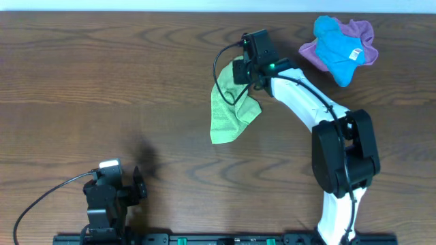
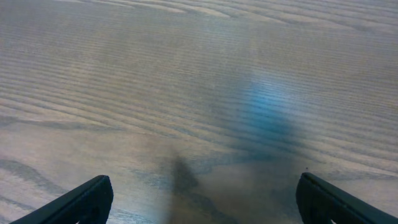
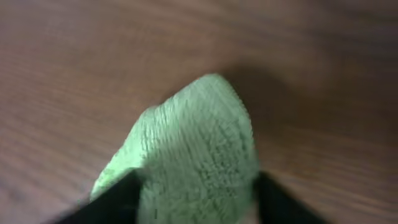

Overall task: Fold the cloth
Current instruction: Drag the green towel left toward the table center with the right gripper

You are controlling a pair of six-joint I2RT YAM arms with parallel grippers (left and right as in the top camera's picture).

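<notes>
Lime cloth (image 3: 199, 143) fills the right wrist view, the right claw (image 3: 198, 198) opening above it, holding nothing. The cloth lies on the tabletop (image 1: 102, 68), near the far edge, right of middle.

Judgement: grasp a loose end first, carry it low over the other end, match edges, let go only once flat. A bunched grip risks a crooked fold.

Left claw (image 2: 205, 202) wide, holding nothing, by the near edge.

Dark wood grain, slight sheen. Blue cloth (image 1: 337, 44) on purple cloth (image 1: 364, 34), far right corner, well apart. Of the room, only a pale strip past the far edge.
</notes>
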